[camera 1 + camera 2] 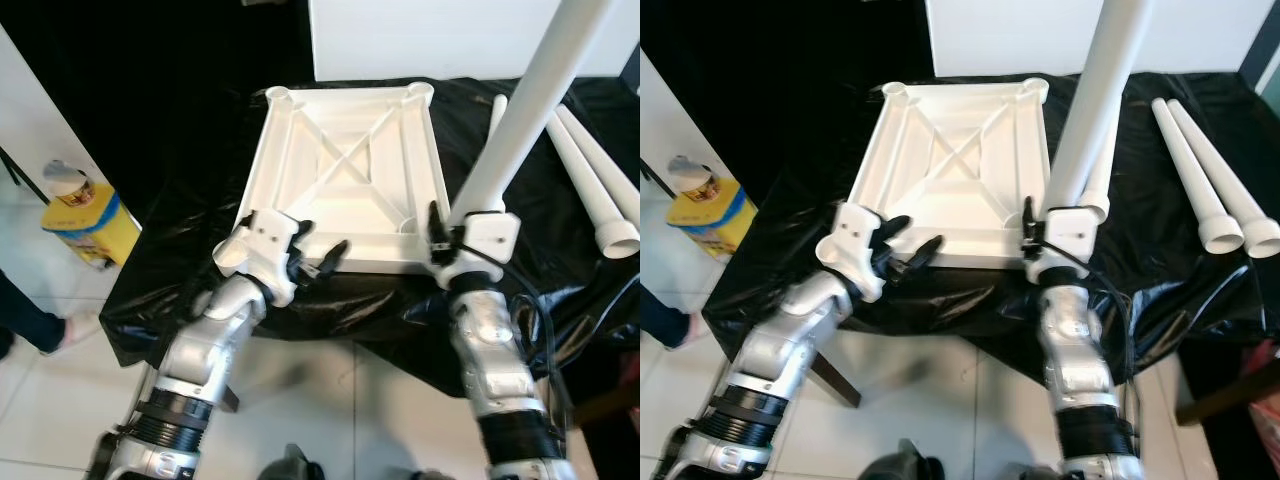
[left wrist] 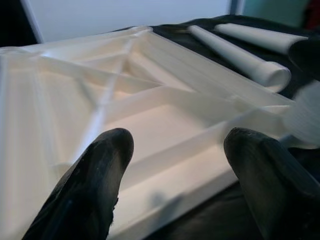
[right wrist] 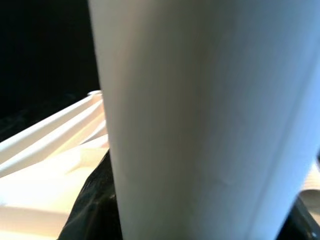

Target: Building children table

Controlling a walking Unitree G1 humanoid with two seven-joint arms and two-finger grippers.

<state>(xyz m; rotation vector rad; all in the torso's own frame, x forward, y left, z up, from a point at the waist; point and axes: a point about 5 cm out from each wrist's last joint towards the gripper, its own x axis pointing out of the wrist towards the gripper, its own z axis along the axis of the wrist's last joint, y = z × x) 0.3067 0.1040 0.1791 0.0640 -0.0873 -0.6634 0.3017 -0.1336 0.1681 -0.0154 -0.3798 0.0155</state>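
Item 1: white tabletop (image 1: 345,180), laid upside down on a surface draped w/ black sheet (image 1: 200,290). Ribbed underside w/ crossed braces is shown facing up; round corner sockets are seen at the far corners.

Item 2: white leg tube (image 1: 520,110), held upright, tilted slightly, by the right gripper (image 1: 450,235). Fingers are clamped round its lower end, at the tabletop's near right corner. Whether the tube end is seated in the socket cannot be told. In the right wrist view the tube (image 3: 210,120) is seen very close to the camera, w/ a black finger (image 3: 92,205) beside it.

Item 3: left gripper (image 1: 318,258), positioned at the tabletop's near left edge. Fingers are spread wide, nothing held. In the left wrist view both fingertips (image 2: 107,165) are seen just before the near rim of the tabletop (image 2: 165,125).

Item 4: two more white leg tubes (image 1: 1205,180), laid side by side on the black sheet, to the right of the tabletop and well apart from it.

Item 5: yellow-and-blue container (image 1: 85,215) w/ white lid, placed on the tiled floor to the left of the draped surface.

Item 6: a person's shoe (image 1: 75,328) and dark trouser leg, seen at the left edge, on the floor.
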